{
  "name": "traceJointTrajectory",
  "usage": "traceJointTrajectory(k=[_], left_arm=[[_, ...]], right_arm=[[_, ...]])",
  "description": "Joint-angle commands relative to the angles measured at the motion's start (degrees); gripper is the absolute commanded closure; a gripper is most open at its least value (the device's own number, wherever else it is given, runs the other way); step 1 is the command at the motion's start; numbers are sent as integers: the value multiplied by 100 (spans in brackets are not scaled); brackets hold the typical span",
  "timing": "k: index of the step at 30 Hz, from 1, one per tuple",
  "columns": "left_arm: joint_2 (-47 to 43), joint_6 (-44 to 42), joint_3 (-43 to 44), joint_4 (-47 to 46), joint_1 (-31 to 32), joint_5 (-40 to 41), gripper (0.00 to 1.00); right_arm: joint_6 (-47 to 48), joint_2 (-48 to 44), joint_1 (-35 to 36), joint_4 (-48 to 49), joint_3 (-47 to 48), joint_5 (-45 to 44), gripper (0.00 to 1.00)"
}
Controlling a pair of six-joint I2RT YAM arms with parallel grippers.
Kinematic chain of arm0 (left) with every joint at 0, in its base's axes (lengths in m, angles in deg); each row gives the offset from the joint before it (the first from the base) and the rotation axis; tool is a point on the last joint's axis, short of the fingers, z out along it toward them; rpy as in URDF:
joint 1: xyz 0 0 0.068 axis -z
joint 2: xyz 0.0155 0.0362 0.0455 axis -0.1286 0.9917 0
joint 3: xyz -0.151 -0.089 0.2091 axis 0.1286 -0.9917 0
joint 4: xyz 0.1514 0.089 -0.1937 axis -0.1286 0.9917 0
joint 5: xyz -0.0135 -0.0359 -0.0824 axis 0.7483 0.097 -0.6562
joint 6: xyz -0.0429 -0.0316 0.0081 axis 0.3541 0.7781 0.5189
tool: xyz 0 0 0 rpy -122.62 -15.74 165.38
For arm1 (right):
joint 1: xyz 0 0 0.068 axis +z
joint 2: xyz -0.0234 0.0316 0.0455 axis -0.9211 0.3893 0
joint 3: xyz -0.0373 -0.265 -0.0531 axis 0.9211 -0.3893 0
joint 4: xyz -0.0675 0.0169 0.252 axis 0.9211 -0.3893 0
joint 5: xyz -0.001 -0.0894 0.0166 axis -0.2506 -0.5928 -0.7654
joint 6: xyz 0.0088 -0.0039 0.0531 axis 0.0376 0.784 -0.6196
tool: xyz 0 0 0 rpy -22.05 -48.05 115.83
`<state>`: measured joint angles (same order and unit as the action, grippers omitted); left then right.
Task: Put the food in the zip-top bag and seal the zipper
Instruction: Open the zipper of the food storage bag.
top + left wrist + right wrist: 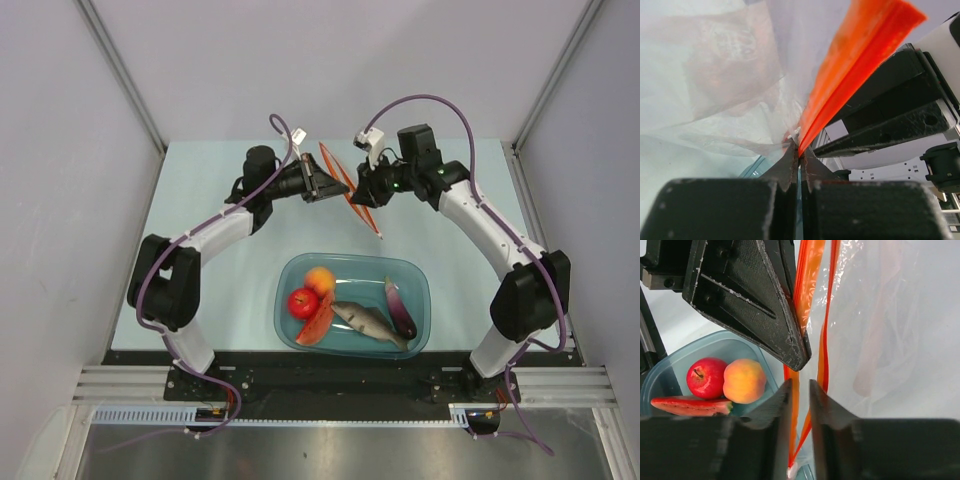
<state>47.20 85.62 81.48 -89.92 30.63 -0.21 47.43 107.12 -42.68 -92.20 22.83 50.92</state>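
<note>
Top view first: both arms reach in over the pale table [200,200] and meet in mid-air, the left gripper [332,188] and the right gripper [366,188] nose to nose on the zip-top bag [337,168], which hangs edge-on between them above the surface, so only its zipper [368,218] reads, a slanted orange line. Near the bases sits the teal tub [412,268] with all the food in it — red apple [303,301] touching the orange round fruit [320,279], the red-orange wedge slice [315,325] below them, the grey fish [370,322] lying across the middle, and the purple eggplant [398,307] along the right side. Over to the left wrist: its jaws are pressed together on the bag's rim, midway along the orange strip, clear crinkled film fanning up to the left. The right gripper's black finger crowds the right half, and only a sliver of tub rim peeks out below. Now the right wrist: its jaws stand narrow, a slit apart, with one orange lip running through the slit — whether they pinch it I cannot tell. A second thin orange line runs just outside the right finger. The left gripper's finger blocks the upper left. Behind it, apple, orange fruit and wedge show in the tub, while fish and eggplant are out of view.
</note>
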Motion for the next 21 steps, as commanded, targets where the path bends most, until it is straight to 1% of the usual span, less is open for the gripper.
traceJointTrajectory(k=[1,2,4,7,11,15,17,21], left_arm=[[-359,34,-58,-389,40,-166,100],[-368,25,-59,-389,40,-158,100],[-368,-1,-50,-345,40,-149,100],[-351,-1,-15,-301,40,-149,100],[-333,-1,-6,-301,40,-123,100],[-307,34,-6,-371,40,-96,100],[-315,34,-15,-389,49,-96,100],[-315,34,-15,-398,49,-122,100]], right_arm=[[3,-23,-111,255,3,81,81],[3,-40,-155,255,11,99,82],[-14,-110,-251,255,11,108,82],[-85,-233,-313,273,46,239,79],[-41,-322,-287,299,38,345,72],[-93,-164,-296,255,73,301,70],[-103,-94,-296,255,99,353,67],[-129,82,-261,316,134,398,67]])
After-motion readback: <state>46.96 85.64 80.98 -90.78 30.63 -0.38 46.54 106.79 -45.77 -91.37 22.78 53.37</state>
